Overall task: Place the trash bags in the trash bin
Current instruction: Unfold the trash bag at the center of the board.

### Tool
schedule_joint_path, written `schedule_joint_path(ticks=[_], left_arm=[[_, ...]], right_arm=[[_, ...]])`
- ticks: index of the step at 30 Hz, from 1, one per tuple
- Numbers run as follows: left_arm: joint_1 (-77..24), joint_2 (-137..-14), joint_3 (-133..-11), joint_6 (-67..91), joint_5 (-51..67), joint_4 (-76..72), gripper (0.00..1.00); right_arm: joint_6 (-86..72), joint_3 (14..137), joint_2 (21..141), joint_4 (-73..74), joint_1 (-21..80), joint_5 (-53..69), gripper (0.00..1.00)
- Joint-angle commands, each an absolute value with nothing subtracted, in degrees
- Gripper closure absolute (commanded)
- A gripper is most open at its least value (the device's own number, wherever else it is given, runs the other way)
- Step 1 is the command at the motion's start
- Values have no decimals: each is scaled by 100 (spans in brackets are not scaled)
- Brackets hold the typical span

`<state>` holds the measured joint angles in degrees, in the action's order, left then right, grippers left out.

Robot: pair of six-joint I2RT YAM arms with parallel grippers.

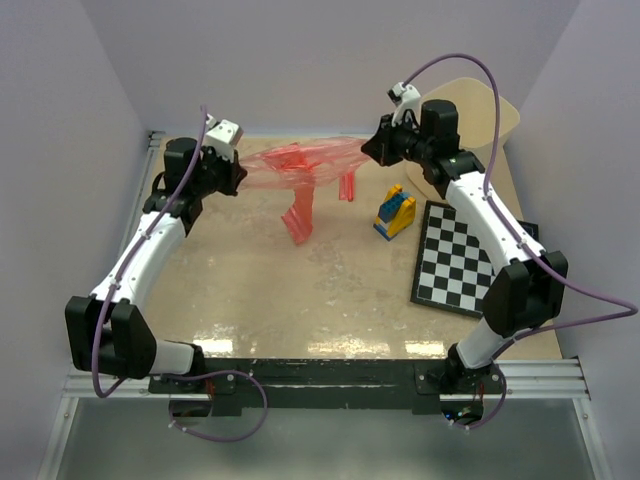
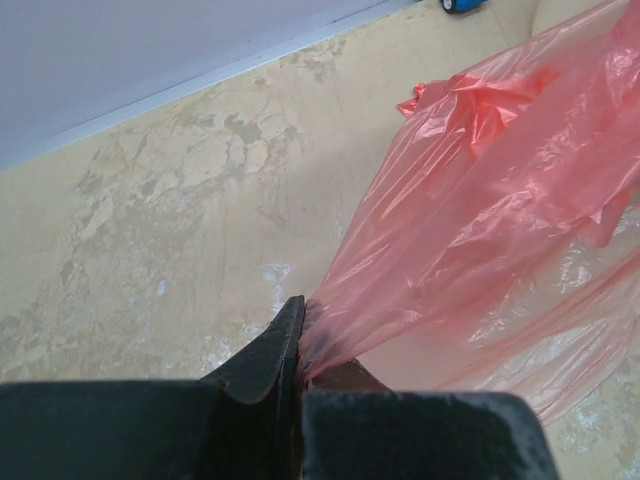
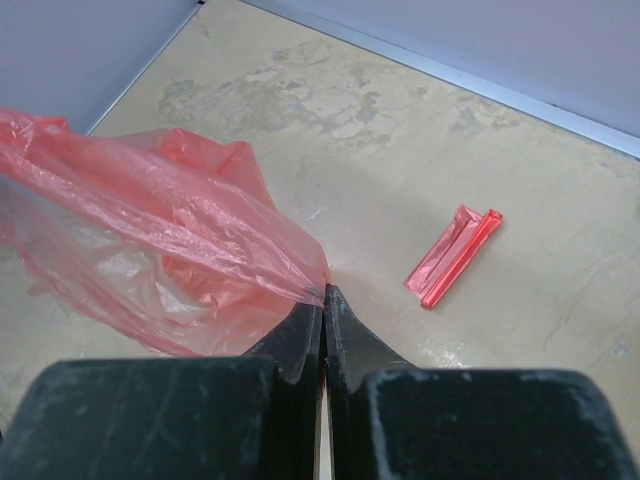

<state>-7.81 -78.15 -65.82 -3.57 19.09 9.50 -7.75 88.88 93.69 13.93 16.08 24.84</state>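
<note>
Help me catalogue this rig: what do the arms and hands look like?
Left arm and right arm: white links, black joints, trailing purple cables, a white camera at each wrist. Left hand and right hand: black, two tapered fingers.

Red bag (image 1: 300,165) pinched in both claws: thin translucent plastic film, crinkly, glossy. Left claw (image 2: 300,335) and right claw (image 3: 323,300): black matt plastic, faintly grainy. Folded red strip (image 3: 452,257) near right claw: same film, smoother, shiny creases. Bench (image 1: 300,290) under claws: beige, mottled, scuffed, sheeny. Bin (image 1: 505,120) behind right claw: smooth cream plastic, matt. Toy blocks (image 1: 394,212) near right claw: glossy hard plastic.
</note>
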Motion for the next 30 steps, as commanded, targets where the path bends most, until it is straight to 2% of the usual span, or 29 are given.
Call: schedule_joint_path(ticks=[1, 3, 4, 5, 7, 11, 15, 21, 26, 30], left_arm=[[-729, -7594, -6987, -404, 2406, 984, 100], [-729, -7559, -7092, -518, 2784, 993, 100], [-738, -7541, -7145, -571, 2908, 1002, 100], [-738, -7532, -7189, -589, 2970, 1002, 100], [-747, -7497, -7277, -746, 3120, 1063, 100], [-747, -7462, -7391, -975, 3278, 1221, 100], [-747, -7392, -7488, -1160, 3454, 1344, 100], [-747, -7286, -7681, -1353, 3665, 1564, 100], [-747, -7190, -7717, -1380, 3534, 1661, 100], [-747, -7128, -7691, -1371, 3314, 1635, 100]], right_arm=[[-511, 8894, 9149, 1072, 1617, 3012, 90], [-91, 8999, 9141, 1081, 1678, 3478, 56], [217, 9061, 9132, 1125, 1740, 3550, 41], [516, 9166, 9141, 1195, 1801, 3586, 32], [1043, 9394, 9176, 1335, 1950, 3638, 22], [2011, 9799, 9343, 1556, 2197, 3919, 8], [3004, 9896, 9544, 1617, 2662, 3815, 4], [3357, 10678, 10519, 2021, 2795, 4024, 3], [3366, 11214, 11091, 2749, 2961, 4692, 1], [2832, 10707, 11031, 2524, 3216, 4878, 2]])
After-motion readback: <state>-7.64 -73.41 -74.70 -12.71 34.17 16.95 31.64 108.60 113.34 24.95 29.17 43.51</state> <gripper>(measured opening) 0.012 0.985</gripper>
